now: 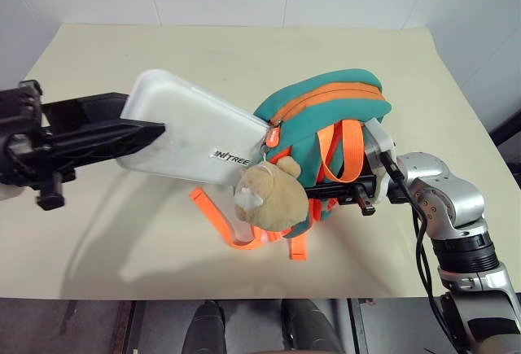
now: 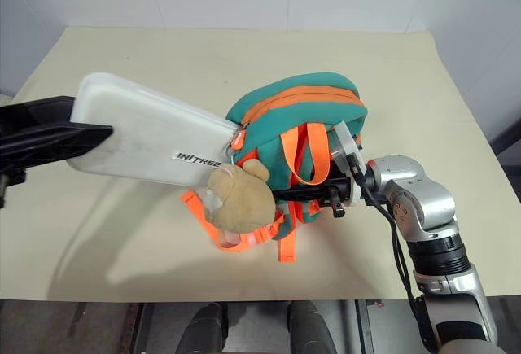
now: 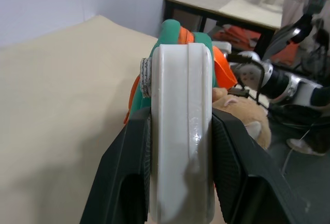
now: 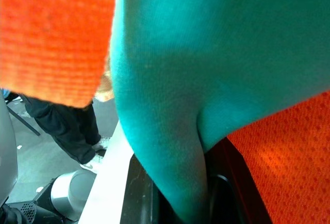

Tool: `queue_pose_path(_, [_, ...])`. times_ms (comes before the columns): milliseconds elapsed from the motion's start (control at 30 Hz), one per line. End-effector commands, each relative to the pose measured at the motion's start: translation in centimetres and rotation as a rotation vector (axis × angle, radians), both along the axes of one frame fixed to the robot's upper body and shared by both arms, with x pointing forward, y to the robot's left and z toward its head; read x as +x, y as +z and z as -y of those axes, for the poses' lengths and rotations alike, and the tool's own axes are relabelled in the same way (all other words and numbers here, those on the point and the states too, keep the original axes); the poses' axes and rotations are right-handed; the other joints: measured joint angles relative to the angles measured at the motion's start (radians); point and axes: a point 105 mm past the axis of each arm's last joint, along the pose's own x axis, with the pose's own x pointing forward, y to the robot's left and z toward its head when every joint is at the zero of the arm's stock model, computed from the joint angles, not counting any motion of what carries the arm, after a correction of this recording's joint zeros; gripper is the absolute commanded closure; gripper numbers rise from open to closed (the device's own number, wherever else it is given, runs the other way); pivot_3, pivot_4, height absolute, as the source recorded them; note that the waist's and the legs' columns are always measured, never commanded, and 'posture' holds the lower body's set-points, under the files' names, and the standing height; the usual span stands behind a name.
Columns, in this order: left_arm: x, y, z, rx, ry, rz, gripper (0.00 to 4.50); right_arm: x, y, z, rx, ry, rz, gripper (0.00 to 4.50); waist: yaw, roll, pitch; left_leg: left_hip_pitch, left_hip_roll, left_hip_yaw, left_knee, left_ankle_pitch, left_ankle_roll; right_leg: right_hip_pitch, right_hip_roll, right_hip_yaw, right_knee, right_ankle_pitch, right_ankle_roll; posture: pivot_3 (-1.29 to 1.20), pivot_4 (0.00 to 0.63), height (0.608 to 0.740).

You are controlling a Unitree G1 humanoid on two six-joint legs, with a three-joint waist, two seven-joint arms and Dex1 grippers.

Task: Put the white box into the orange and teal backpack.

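The white box (image 1: 199, 136), flat with dark lettering, hangs above the table. My left gripper (image 1: 145, 124) is shut on its near end, one black finger (image 3: 126, 172) on each flat face. The box's far end meets the orange zip of the orange and teal backpack (image 1: 326, 108); I cannot tell whether it is inside. The backpack is held up off the table, with a tan plush toy (image 1: 269, 195) dangling at its front. My right gripper (image 1: 358, 193) is shut on the backpack's teal fabric (image 4: 206, 80) from the right.
The beige table (image 1: 122, 240) spreads under both arms, with white walls behind and beside it. Loose orange straps (image 1: 236, 236) trail down onto the tabletop below the backpack. The table's front edge runs close below the backpack.
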Motion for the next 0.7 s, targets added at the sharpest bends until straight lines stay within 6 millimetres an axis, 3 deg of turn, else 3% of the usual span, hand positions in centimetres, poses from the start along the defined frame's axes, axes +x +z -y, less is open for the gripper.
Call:
queue_pose_path(33, [0.2,-0.1,0.6,0.037,0.021,0.055,3.25,-0.2,0.5,0.1,-0.004,0.01,0.03,4.5,-0.001,0.0,0.0,0.0,0.0,0.0,0.0,0.0,0.0,0.0,0.0,0.0,0.0,0.0,0.0,0.0,0.15,0.74])
queue_pose_path(300, [1.7,-0.7,2.1,-0.033,0.104,0.155,3.25,-0.3,0.4,0.5,-0.008,0.002,0.029,4.5,0.001,0.0,0.0,0.0,0.0,0.0,0.001,0.0,0.0,0.0,0.0,0.0,0.0,0.0,0.0,0.0,0.15,0.74])
queue_pose_path(500, [2.4,-3.9,3.6,-0.132,0.091,0.054,3.25,-0.2,0.3,0.4,-0.008,0.006,0.026,4.5,0.003,0.0,0.0,0.0,0.0,0.0,0.002,0.0,0.0,0.001,0.0,0.001,0.001,0.0,0.001,0.0,0.15,0.74])
queue_pose_path(700, [4.4,-6.2,4.4,-0.181,0.105,0.009,3.25,-0.1,0.2,0.3,-0.008,0.006,0.028,4.5,0.004,0.0,0.0,0.0,-0.001,0.0,0.004,0.0,0.0,0.002,0.0,0.001,0.001,0.001,0.001,0.0,0.15,0.74])
